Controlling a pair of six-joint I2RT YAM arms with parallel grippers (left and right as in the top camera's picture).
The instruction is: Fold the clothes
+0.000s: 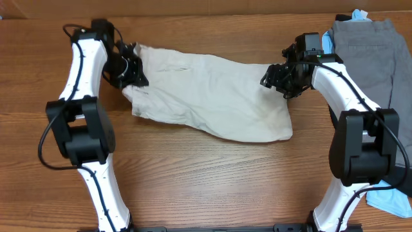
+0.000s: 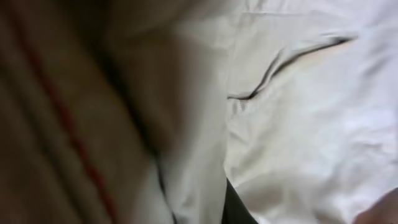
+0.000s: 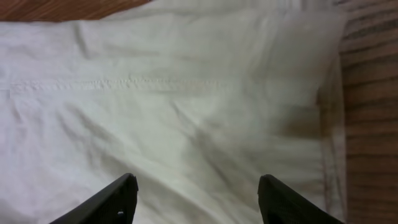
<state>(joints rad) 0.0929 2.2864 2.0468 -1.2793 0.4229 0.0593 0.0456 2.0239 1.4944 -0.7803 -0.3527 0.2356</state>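
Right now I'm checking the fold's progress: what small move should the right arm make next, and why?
Probably lower the right gripper and close it on the shorts. Its jaws stand open just above them near their edge, holding nothing, while the left gripper sits at the shorts' opposite end, so both ends could then be lifted.

Robot test bench, likely a lab: white-and-black arms (image 1: 102, 187) mounted at the near edge of the brown wood-grain tabletop (image 1: 212, 187).
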